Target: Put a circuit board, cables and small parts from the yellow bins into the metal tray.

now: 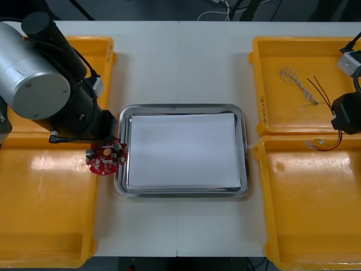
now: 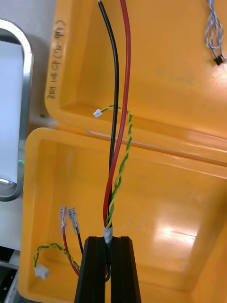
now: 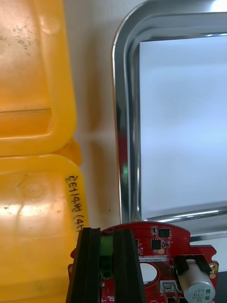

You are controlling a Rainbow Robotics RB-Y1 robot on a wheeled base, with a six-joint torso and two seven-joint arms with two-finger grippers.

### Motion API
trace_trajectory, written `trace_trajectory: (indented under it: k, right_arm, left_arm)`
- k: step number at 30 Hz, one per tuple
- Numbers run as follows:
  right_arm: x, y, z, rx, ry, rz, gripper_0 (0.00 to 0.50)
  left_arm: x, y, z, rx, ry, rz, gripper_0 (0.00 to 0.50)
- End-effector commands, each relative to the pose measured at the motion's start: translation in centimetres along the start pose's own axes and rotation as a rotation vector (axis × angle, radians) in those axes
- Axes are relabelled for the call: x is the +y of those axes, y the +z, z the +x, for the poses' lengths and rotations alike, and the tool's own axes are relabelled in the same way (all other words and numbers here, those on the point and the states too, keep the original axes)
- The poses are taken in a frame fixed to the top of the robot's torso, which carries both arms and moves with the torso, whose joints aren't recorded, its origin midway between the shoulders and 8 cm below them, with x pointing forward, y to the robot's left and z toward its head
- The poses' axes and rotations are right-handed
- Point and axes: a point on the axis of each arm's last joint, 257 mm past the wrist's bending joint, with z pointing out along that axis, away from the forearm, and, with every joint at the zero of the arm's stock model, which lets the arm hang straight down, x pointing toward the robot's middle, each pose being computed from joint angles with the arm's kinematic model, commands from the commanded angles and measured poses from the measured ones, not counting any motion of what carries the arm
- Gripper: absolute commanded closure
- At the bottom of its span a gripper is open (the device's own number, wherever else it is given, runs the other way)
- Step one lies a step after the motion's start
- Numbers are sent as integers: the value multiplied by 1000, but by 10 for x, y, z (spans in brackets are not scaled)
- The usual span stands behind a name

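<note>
Two holds: left jaws grip circuit board (image 1: 105,158) at left edge of metal tray (image 1: 181,107); right jaws grip cables (image 2: 111,203); far-right bin (image 1: 271,68) holds blue-white cable (image 1: 296,82).

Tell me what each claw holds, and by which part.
Left claw: the round red circuit board, pinched at a green part near its rim. Right claw: a cable bundle, gripped at its taped section.

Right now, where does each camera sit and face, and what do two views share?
Front view: above the arms, looking steeply down at the table; left arm and right arm show.
Left wrist view: on that wrist, facing the metal tray; left gripper shut on the circuit board.
Right wrist view: on that wrist, facing yellow bins; right gripper shut on a cable bundle.
Shared: all three show the metal tray.
</note>
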Motion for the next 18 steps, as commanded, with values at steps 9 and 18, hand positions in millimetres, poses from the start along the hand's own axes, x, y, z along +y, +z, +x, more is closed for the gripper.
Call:
trace_trajectory:
  k: [9,18]
  right_arm:
    - [42,-3,-10,-4,-216,3,473]
    - [67,8,-4,3,-331,30,472]
  left_arm:
    - [-57,5,-14,-99,82,10,500]
    - [-75,21,-12,-138,115,21,500]
